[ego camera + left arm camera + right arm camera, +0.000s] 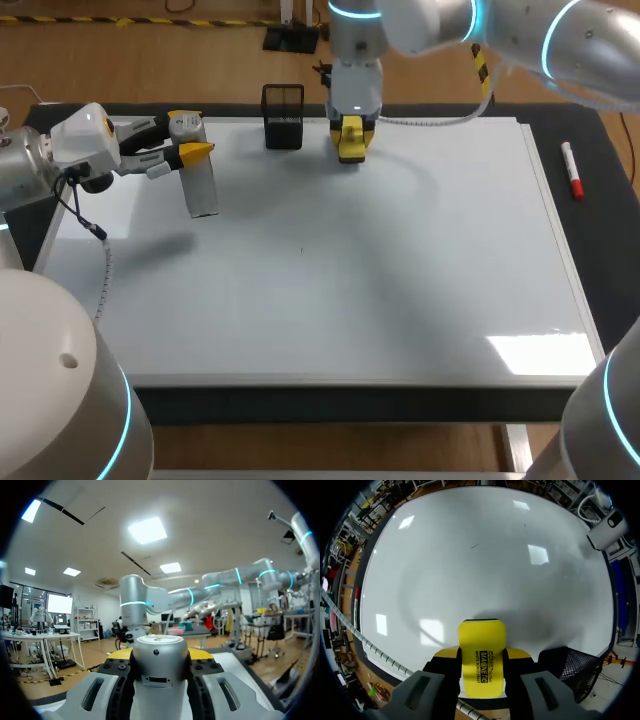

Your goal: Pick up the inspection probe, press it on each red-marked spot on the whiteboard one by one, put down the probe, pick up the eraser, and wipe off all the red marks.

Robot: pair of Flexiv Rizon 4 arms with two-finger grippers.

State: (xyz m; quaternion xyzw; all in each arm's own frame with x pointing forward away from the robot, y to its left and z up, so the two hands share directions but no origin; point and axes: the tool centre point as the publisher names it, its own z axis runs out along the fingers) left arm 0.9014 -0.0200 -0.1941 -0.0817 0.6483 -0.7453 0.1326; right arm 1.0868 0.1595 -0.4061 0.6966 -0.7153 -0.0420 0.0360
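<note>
**Eraser parked at the far edge, probe held clear**

Pinched from both sides in the right gripper (481,655): the eraser (481,645), a yellow block facing down at the whiteboard (470,555). Sits, in the head view, at the board's far edge, just beside the mesh holder (283,117). Probably poised there to start or finish a wipe, clear of the writing area. Contact with the surface is hard to judge from above.

Clamped in the left gripper (190,152): the probe (203,190), a silver cylinder hanging tip-down over the board's left end. Points sideways along the table rather than down, hence only the probe's flat top between the fingers in the left wrist view, and only part of the board. Looks lifted off the surface, judging by the shadow cast well aside, so held out of the eraser's way rather than pressing.

No red spot to be found on the whiteboard in the head or right wrist view, only a tiny dark speck near the middle. Suggests wiping done or nearly so, with the probe not yet put down.

Well apart, on the dark mat right of the board: a red marker (572,172), touched by neither arm.
</note>
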